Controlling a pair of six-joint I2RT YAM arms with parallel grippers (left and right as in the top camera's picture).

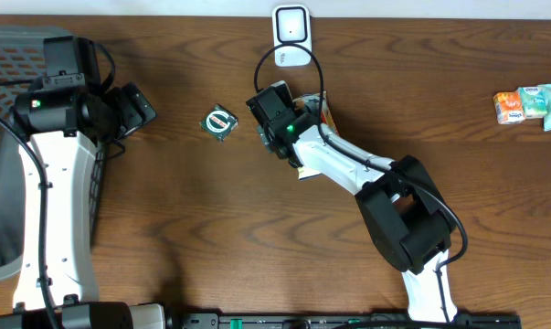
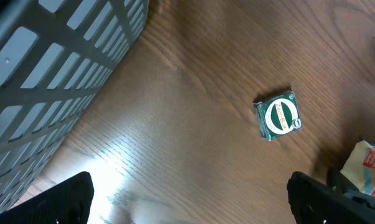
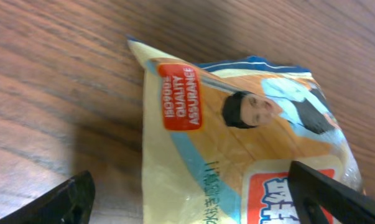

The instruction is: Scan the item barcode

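- Where the right wrist camera looks straight down, I read the right claw (image 3: pixel 190 173) as released: its two dark fingers (image 3: pixel 69 202) stand wide apart at the lower corners of the view and grip nothing.
- Yellow packet (image 3: pixel 237 143): lies flat on the wooden tabletop (image 1: pixel 211 238) directly under the right claw, between the fingers. The face with the red "QUALITY ASSURANCE" label is turned up. I cannot tell whether either finger touches it.
- Green packet (image 1: pixel 220 122): small and square, lying on the tabletop just to the left of the right claw and apart from it.
- Left claw (image 2: pixel 190 180): released, fingers spread wide over bare wood, nothing between them. I see it well to the left of the green packet.
- Grey basket (image 2: pixel 44 68): beside the left arm at the left edge of the tabletop.
- Scanner (image 1: pixel 291 35): a white unit at the far edge, beyond the right claw.
- Snack packets (image 1: pixel 531 104): a small cluster at the far right, well apart from both arms.
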